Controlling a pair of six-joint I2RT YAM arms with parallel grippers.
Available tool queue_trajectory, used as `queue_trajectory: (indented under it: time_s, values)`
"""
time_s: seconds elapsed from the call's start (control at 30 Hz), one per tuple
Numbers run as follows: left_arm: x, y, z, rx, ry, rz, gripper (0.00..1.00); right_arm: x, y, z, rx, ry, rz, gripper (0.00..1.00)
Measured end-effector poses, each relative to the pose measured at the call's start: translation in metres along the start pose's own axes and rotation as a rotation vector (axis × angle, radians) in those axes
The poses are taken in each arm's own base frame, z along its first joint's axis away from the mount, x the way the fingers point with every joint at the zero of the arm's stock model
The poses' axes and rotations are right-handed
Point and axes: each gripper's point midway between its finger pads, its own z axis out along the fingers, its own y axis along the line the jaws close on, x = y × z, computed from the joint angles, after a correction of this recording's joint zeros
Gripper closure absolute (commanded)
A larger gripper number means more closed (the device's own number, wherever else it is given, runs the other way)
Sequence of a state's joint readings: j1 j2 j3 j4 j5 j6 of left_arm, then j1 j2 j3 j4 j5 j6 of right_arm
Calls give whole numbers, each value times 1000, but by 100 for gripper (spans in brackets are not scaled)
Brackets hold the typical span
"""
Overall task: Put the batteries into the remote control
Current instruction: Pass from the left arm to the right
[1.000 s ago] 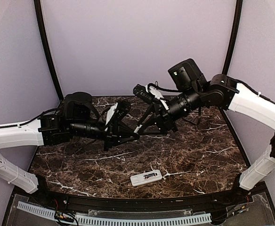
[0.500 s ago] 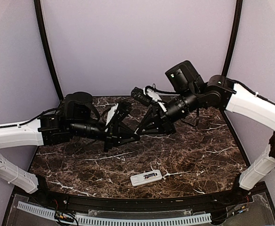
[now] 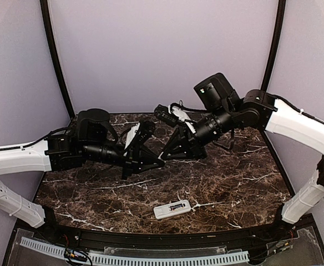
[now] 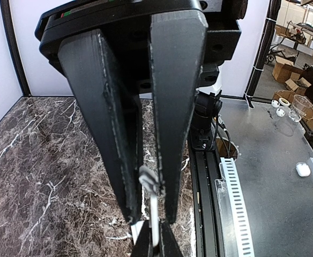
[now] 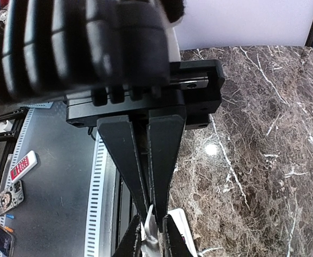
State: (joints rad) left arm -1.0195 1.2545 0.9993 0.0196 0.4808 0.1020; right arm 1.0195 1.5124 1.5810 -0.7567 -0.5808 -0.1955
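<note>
While the left claw (image 4: pixel 150 214) pinches one thin pale sliver (image 5: pixel 151 227) in mid-air and the right claw closes around it, a mistimed release could drop it; the remote (image 3: pixel 172 209) lies well apart on the table (image 3: pixel 234 183).

One remote control (image 3: pixel 172 209) at near centre, one left gripper (image 4: pixel 150 217), one right gripper (image 5: pixel 151 213), one thin white piece (image 5: pixel 151 229) between them.

The remote control (image 3: pixel 172 209) lies at the front of the table (image 3: pixel 245 183).
</note>
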Motion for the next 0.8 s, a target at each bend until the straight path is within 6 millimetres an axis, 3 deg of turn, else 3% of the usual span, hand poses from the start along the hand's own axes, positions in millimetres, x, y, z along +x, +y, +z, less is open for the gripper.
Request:
queue_trajectory:
  time_s: [0.2, 0.43, 0.47, 0.5, 0.63, 0.8]
  values:
    - [2, 0, 0, 2, 9, -5, 100, 2, 0, 2, 5, 6, 3, 100]
    - [6, -1, 1, 10, 23, -17, 100, 4, -3, 4, 13, 16, 7, 100]
    - [7, -1, 1, 9, 24, -18, 96, 5, -4, 4, 14, 17, 8, 100]
    - [7, -1, 1, 8, 26, -19, 83, 5, -4, 4, 15, 17, 9, 100]
    - [6, 3, 1, -15, 23, -4, 48, 12, -9, 7, 39, 34, 42, 100]
    - [5, 11, -4, -72, 20, 21, 35, 35, -19, 14, 79, 82, 127, 100]
